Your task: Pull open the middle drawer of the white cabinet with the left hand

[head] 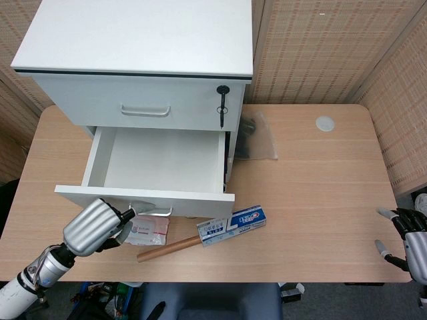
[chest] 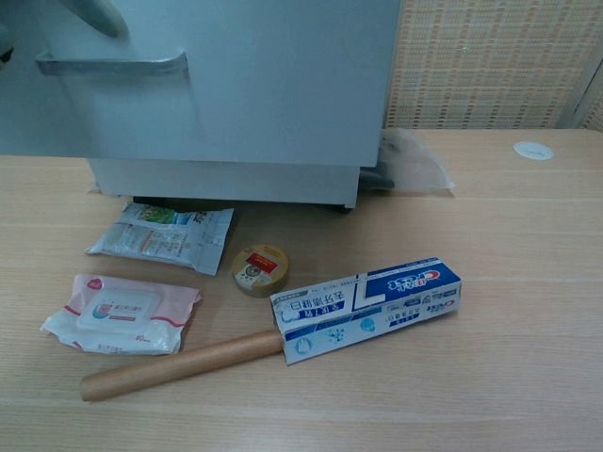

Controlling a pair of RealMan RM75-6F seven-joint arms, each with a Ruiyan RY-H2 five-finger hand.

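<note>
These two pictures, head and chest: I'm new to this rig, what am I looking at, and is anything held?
The robot has two arms, each ending in a metal hand with fingers. The head view looks down from above; the chest view looks out low across the table.

On the table stands a white cabinet. Its middle drawer is pulled out and looks empty. The left hand is at the drawer's handle, fingers just clear of it. The right hand is held above the table's far right edge, fingers apart, holding nothing.

In front of the cabinet lie a toothpaste box, a cardboard tube running under the box's end, a pink wipes pack, a small round tin and a foil packet. A clear bag lies beside the cabinet.
</note>
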